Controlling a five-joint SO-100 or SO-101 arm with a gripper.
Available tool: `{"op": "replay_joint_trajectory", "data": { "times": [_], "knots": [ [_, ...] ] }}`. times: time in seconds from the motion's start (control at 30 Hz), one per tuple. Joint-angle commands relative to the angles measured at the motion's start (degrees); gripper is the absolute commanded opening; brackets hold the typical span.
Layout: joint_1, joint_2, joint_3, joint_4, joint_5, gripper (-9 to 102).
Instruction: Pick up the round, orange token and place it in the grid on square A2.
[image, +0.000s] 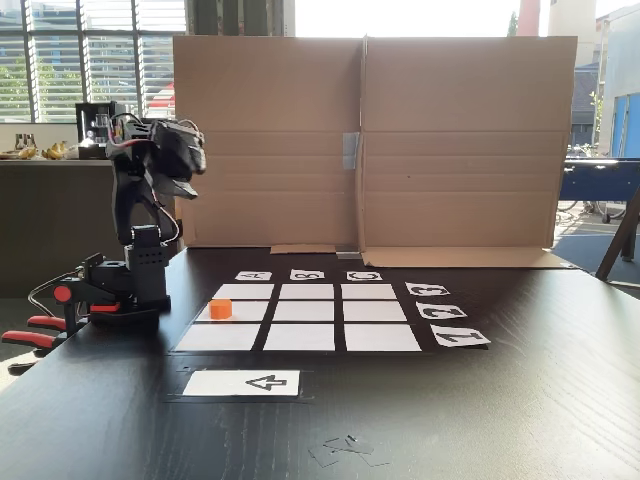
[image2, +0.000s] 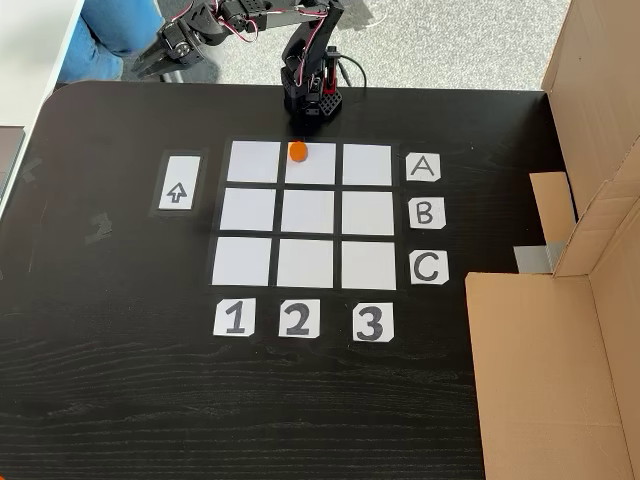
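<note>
The orange token (image: 220, 308) (image2: 298, 151) rests on square A2 (image: 240, 312) (image2: 312, 168), the middle cell of the A row in the grid (image: 300, 338) (image2: 306, 262). It lies close to the cell's edge nearest the arm's base (image2: 312, 100). The arm is swung out to the side. My gripper (image: 190, 188) (image2: 140, 68) hangs high and well clear of the token, its fingers slightly apart with nothing between them.
A white arrow card (image: 243, 382) (image2: 176, 183) lies beside the grid. A cardboard wall (image: 370, 140) (image2: 560, 330) stands behind it. Red-handled clamps (image: 40, 325) hold the base at the table edge. A person's blue-clad leg (image2: 115, 25) is near the gripper.
</note>
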Motion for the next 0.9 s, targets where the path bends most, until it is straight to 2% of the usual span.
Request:
{"op": "replay_joint_trajectory", "data": {
  "times": [0.0,0.27,0.6,0.87],
  "knots": [
    [5.8,4.0,2.0,-3.6,1.5,0],
    [15.6,11.9,14.3,-9.0,4.5,0],
    [26.1,29.0,35.0,-9.0,9.3,-1],
    [29.9,48.8,54.7,-8.3,10.2,-1]
  ]
}}
